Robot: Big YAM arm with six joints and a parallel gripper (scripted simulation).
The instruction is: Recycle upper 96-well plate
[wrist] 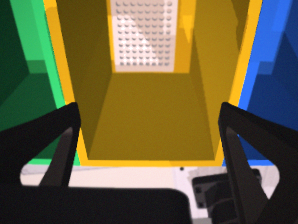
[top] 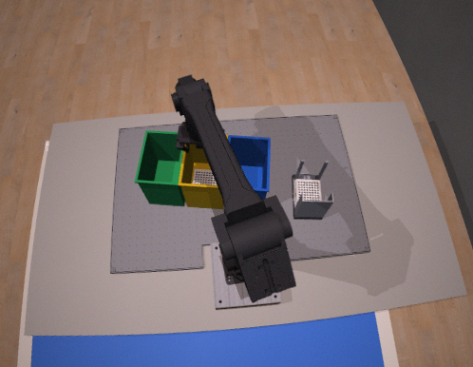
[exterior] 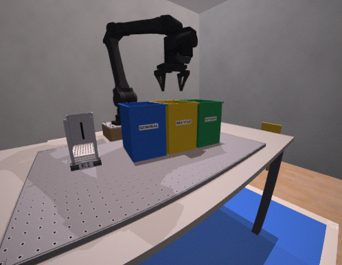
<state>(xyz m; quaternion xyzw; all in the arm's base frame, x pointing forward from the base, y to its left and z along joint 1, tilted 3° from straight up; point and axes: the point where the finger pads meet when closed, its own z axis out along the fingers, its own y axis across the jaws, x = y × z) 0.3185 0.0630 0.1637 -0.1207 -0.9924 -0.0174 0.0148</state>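
A: What is the bench looking like?

B: A pale table [exterior: 235, 165] is carrying a grey perforated board [exterior: 132, 192], and the board is holding everything. The table is standing on a blue mat [exterior: 286, 220] laid over a wooden floor [top: 111, 57], with grey walls [exterior: 269, 68] closing in behind.

A: And the bins?

B: Three are standing upright, side by side and touching: the blue bin [exterior: 143, 130] marked GENERAL, the yellow bin [exterior: 181, 125] marked RECYCLE in the middle, and the green bin [exterior: 209, 121] on the far side in the exterior view.

A: Where is the plate sitting?

B: A white 96-well plate [wrist: 144, 35] is lying flat on the yellow bin's floor, fully inside its walls. Another plate [top: 309, 189] is resting in the K1 rack [exterior: 80, 128], well apart from the bins.

A: What is the gripper doing?

B: The gripper [exterior: 172, 79] is hanging above the yellow bin's rim, pointing down, fingers spread wide and holding nothing.
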